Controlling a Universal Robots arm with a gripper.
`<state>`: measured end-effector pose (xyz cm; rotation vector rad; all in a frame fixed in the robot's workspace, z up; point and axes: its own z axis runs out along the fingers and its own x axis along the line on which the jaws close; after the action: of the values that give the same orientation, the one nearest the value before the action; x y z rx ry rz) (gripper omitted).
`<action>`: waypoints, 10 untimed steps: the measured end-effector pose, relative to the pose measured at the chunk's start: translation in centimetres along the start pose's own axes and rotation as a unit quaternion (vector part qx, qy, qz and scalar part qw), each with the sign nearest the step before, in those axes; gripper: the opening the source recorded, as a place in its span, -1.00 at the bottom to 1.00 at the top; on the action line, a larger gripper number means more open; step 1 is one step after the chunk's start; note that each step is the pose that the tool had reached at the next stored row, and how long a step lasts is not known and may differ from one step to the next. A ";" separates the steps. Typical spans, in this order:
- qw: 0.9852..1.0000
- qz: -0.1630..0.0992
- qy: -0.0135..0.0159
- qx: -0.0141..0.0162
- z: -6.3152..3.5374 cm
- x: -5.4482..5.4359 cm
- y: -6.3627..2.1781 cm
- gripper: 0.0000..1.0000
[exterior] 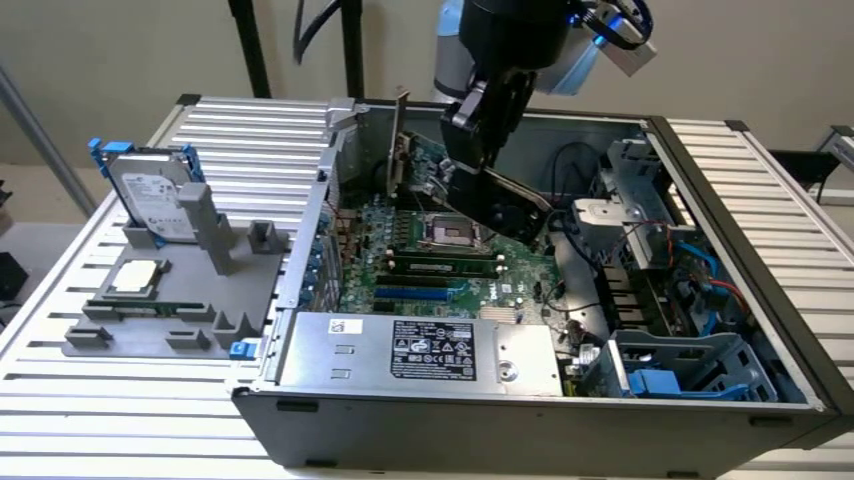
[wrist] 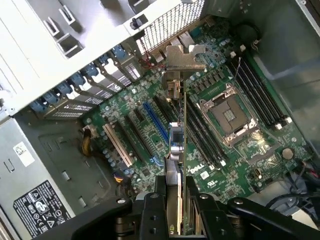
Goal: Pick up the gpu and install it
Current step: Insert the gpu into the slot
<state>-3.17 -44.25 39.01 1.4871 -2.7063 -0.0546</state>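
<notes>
My gripper (exterior: 470,158) hangs inside the open computer case (exterior: 534,420), shut on the gpu (exterior: 514,210), a thin card with a dark face. The card is held tilted, above the green motherboard (exterior: 447,275). In the wrist view the gpu (wrist: 178,145) appears edge-on, running away from my gripper (wrist: 176,202) to its silver end bracket (wrist: 185,56). That bracket points toward the case's perforated rear wall. Below the card lie the motherboard's expansion slots, among them a blue slot (wrist: 156,122). The card's lower edge stands above the slots, apart from them.
Left of the case, a grey fixture (exterior: 94,340) holds a silver hard drive with blue frame (exterior: 150,195), a processor chip (exterior: 138,278) and a memory stick (exterior: 147,307). Inside the case are the power supply (exterior: 427,350), CPU socket (exterior: 451,232), cables and a drive cage (exterior: 681,375).
</notes>
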 end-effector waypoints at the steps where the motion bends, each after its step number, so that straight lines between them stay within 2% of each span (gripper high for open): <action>1: 1.000 -0.009 0.000 0.000 0.12 0.0 0.00 -0.47; 5: 0.999 -0.046 0.002 0.002 0.68 0.0 -0.03 -0.47; 10: 0.996 -0.086 0.004 0.003 1.31 0.0 -0.07 -0.47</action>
<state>-3.18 -44.25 37.70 1.7129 -2.5677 -0.0465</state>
